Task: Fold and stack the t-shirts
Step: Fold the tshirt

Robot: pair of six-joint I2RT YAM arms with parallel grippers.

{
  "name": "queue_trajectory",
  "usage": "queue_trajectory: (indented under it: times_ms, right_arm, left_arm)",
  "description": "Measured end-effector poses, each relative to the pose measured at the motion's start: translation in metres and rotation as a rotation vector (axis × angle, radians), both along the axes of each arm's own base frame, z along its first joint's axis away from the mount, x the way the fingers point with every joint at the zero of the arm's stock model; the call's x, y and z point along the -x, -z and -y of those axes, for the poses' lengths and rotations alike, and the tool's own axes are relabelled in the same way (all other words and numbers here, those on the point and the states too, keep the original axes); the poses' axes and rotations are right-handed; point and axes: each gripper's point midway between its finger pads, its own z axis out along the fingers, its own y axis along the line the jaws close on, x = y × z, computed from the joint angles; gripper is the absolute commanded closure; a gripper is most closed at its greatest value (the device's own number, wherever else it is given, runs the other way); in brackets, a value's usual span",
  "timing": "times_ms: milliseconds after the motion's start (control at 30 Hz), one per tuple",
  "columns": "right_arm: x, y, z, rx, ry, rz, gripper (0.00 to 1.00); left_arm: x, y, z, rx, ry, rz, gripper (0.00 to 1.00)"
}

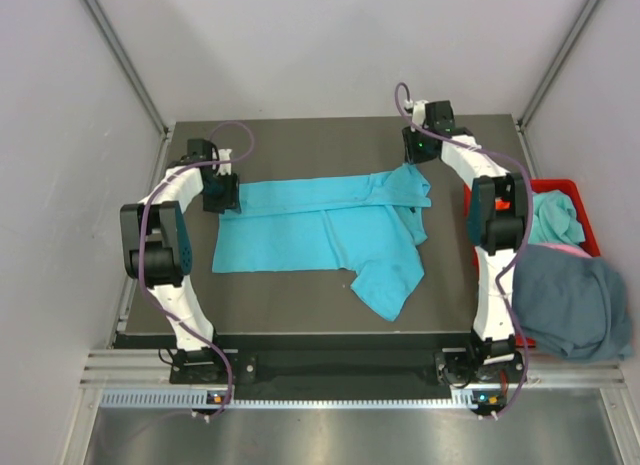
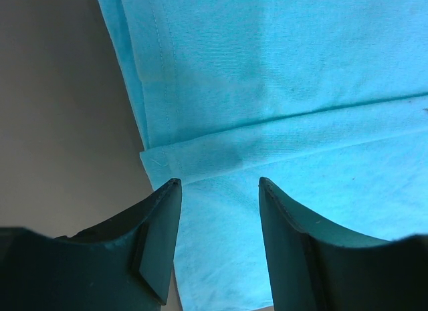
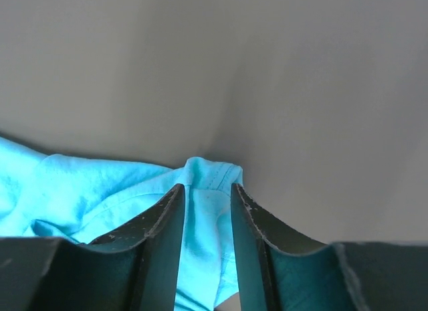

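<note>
A bright turquoise t-shirt (image 1: 320, 235) lies on the dark table (image 1: 300, 145), partly folded lengthwise, with one sleeve end trailing toward the front. My left gripper (image 1: 222, 193) is at the shirt's far left corner. In the left wrist view it (image 2: 217, 184) is open, its fingers straddling the hemmed edge of the flat cloth (image 2: 287, 70). My right gripper (image 1: 420, 153) is at the shirt's far right corner. In the right wrist view it (image 3: 206, 187) is closing on a bunched fold of the turquoise cloth (image 3: 100, 184), which pokes out past the fingertips.
A red plastic bin (image 1: 588, 200) stands off the table's right edge. A slate blue-grey shirt (image 1: 570, 300) drapes over its front, with teal cloth (image 1: 555, 220) and a pinkish strip (image 1: 565, 249) behind. Grey walls enclose the table.
</note>
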Motion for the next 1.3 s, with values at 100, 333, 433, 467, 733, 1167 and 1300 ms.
queue_trajectory:
  times_ms: [100,333,433,467,733,1167,1300]
  right_arm:
    - [0.001,0.005,0.000,0.002,0.001,-0.011,0.67]
    - [0.007,0.027,0.001,0.007,0.002,-0.066,0.94]
    - [0.008,0.030,0.001,0.005,0.006,-0.075,1.00]
    - [0.008,0.030,0.001,0.005,0.007,-0.074,1.00]
    - [0.031,0.013,0.001,-0.011,0.005,-0.078,1.00]
    - [0.092,-0.082,-0.026,-0.109,-0.091,0.040,1.00]
    - [0.124,-0.050,-0.038,-0.102,-0.130,-0.050,1.00]
  left_arm:
    - [0.000,0.000,0.000,0.000,0.000,0.000,0.45]
    - [0.000,0.000,0.000,-0.001,-0.001,0.000,0.46]
    - [0.000,0.000,0.000,-0.001,-0.001,0.000,0.46]
    - [0.000,0.000,0.000,-0.001,-0.001,0.000,0.46]
    - [0.000,0.001,0.000,-0.001,0.000,-0.001,0.46]
    - [0.005,0.009,0.003,0.014,0.003,-0.005,0.46]
    - [0.008,0.010,0.003,0.014,0.003,-0.005,0.46]
